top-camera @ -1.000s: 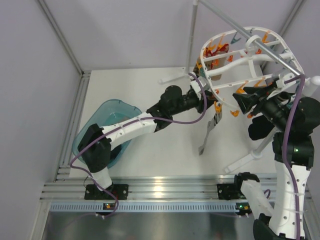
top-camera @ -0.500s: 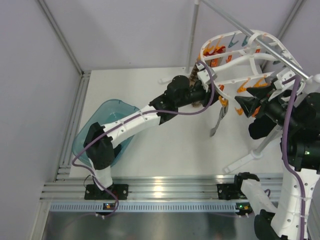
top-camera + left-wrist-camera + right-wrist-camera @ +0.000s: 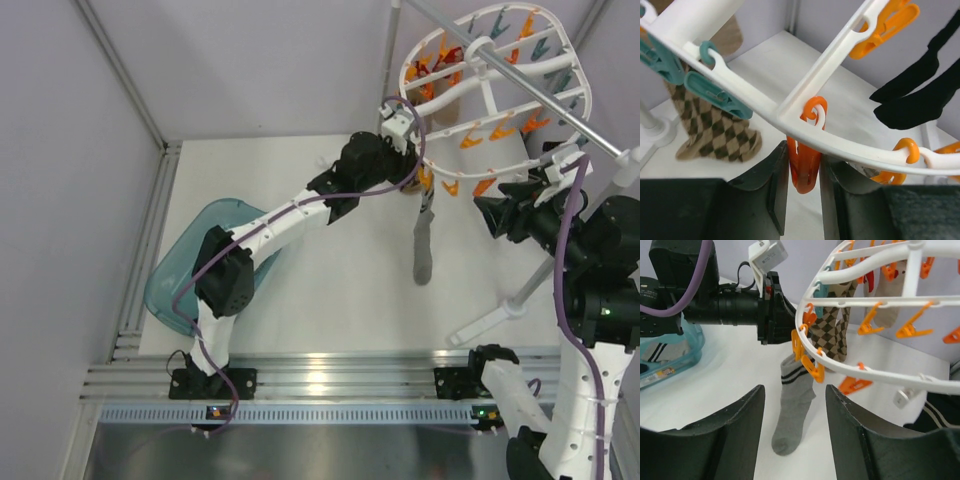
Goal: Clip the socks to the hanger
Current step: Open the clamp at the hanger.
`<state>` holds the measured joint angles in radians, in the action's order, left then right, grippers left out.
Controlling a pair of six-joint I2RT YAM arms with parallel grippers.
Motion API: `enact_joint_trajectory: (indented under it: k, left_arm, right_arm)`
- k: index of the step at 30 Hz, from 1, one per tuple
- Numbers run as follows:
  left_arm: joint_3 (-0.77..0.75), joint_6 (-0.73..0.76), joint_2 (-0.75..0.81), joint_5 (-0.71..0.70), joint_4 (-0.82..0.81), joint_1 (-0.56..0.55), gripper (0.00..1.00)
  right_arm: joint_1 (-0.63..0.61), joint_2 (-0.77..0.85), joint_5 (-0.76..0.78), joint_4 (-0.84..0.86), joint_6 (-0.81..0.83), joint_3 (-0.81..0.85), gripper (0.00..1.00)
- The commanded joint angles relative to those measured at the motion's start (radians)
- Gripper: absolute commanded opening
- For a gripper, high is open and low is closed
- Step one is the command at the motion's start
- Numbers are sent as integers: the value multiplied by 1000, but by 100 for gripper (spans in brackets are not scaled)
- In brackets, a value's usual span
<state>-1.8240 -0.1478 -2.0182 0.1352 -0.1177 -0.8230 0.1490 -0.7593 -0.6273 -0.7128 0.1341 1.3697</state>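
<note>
At the rim of the hanger (image 3: 740, 87), left hand (image 3: 803, 175) pinches an orange peg (image 3: 805, 162); right hand (image 3: 794, 395) open, empty, standing clear.

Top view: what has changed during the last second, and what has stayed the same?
The left gripper, shut on an orange peg, reached farther back, and the hanger swung up and away with it. The hanging grey sock followed and now hangs straighter. The right gripper roughly kept its place, open; the teal tub did not move.

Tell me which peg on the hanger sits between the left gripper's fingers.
The orange peg hanging where a cross bar meets the hanger rim; the teal pegs and other orange pegs hang clear of the left gripper.
</note>
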Motion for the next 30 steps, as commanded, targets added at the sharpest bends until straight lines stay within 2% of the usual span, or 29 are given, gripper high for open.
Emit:
enact_joint_trajectory:
  k: [1, 6, 10, 13, 15, 18, 22, 27, 30]
  left_arm:
    - [-75, -55, 13, -104, -69, 50, 0]
    - [-74, -52, 29, -109, -71, 70, 0]
    - [-29, -26, 76, 42, -63, 64, 0]
    - [0, 34, 117, 84, -10, 56, 0]
    - [-1, 71, 137, 57, 59, 42, 0]
    - [-23, 120, 164, 17, 157, 22, 0]
    - [-41, 139, 196, -22, 230, -19, 0]
    - [-96, 162, 176, -89, 328, -73, 0]
    - [-138, 149, 158, -108, 383, -79, 0]
  right_arm:
    - [11, 12, 60, 59, -19, -12, 51]
    - [9, 6, 91, 118, -48, -52, 51]
    - [9, -2, -37, 141, -76, -70, 44]
    - [9, -9, -156, 141, -97, -73, 40]
    - [9, -9, -253, 157, -160, -78, 39]
    - [9, 2, -308, 249, -290, -115, 37]
    - [3, 43, -301, 378, -404, -246, 31]
    - [-14, 57, -279, 573, -569, -314, 28]
    - [-46, 37, -255, 584, -559, -320, 26]
